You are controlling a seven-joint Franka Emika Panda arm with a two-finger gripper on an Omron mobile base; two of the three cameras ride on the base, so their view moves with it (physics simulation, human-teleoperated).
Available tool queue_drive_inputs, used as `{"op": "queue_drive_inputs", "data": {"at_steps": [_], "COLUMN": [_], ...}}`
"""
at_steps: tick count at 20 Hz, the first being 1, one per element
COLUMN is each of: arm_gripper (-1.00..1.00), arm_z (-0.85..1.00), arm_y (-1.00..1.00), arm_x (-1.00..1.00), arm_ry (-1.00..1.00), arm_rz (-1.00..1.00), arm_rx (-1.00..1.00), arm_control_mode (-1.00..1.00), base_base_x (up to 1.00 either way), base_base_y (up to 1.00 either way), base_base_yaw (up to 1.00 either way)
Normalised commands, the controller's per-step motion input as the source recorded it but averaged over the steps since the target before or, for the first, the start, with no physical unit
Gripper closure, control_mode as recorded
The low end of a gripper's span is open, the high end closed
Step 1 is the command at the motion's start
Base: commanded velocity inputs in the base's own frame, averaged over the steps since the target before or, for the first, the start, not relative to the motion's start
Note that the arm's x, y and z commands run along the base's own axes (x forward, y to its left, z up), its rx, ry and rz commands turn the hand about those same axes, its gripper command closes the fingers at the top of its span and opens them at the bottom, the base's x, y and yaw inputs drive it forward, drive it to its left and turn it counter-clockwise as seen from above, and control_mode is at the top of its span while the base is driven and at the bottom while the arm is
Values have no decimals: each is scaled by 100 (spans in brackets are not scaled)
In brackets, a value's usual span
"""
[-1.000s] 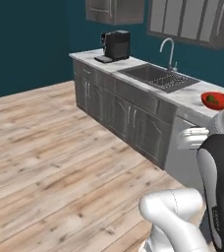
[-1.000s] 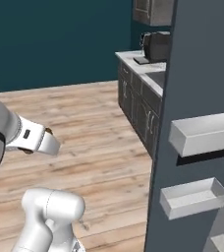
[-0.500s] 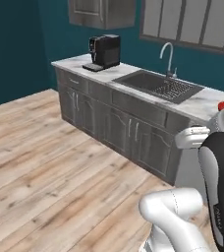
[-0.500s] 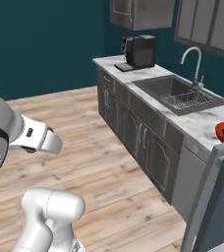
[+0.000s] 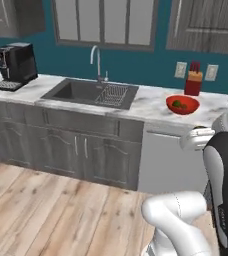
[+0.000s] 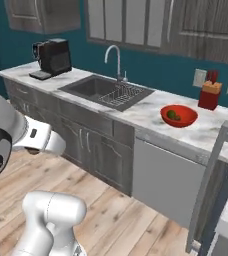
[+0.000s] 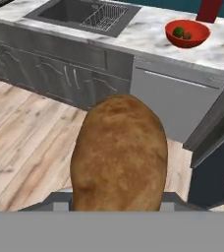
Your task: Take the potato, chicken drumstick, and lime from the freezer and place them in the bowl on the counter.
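Hand view has the potato (image 7: 120, 155) looming large at the bottom, standing on end between the gripper's (image 7: 118, 199) dark finger tips, which pinch it at its lower sides. Beyond it, up on the counter (image 7: 148, 30), sits the red bowl (image 7: 187, 33) with the dark green lime (image 7: 179, 32) inside and a smaller brownish-green piece touching it; what that second piece is I cannot tell.

From the left base view the bowl (image 5: 182, 105) stands on the marbled counter (image 5: 146, 102), well to the right of the sink (image 5: 91, 93) and just in front of a red block (image 5: 192, 82) by the wall. A wire rack (image 5: 112, 94) lies in the right part of the sink basin. A black coffee machine (image 5: 16, 64) stands at the far left end of the counter.

In the right base view the bowl (image 6: 179, 115) sits back from the counter's front edge, with bare marble all round it. The freezer's (image 6: 221, 195) open door edge rises at the lower right, near the counter's end. Wooden floor (image 6: 121, 220) lies open in front of the dark cabinets (image 6: 93, 145).
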Motion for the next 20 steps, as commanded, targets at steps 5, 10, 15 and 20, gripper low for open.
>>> {"op": "queue_drive_inputs", "data": {"at_steps": [5,10,15,20], "arm_gripper": [100,100,100,100], "arm_z": [0,0,0,0], "arm_y": [0,0,0,0], "arm_x": [0,0,0,0], "arm_ry": [0,0,0,0], "arm_rz": [0,0,0,0], "arm_rx": [0,0,0,0], "arm_control_mode": [100,100,100,100], "base_base_x": [31,47,97,95], "base_base_y": [56,64,61,26], "base_base_yaw": [-82,-75,-43,-17]}}
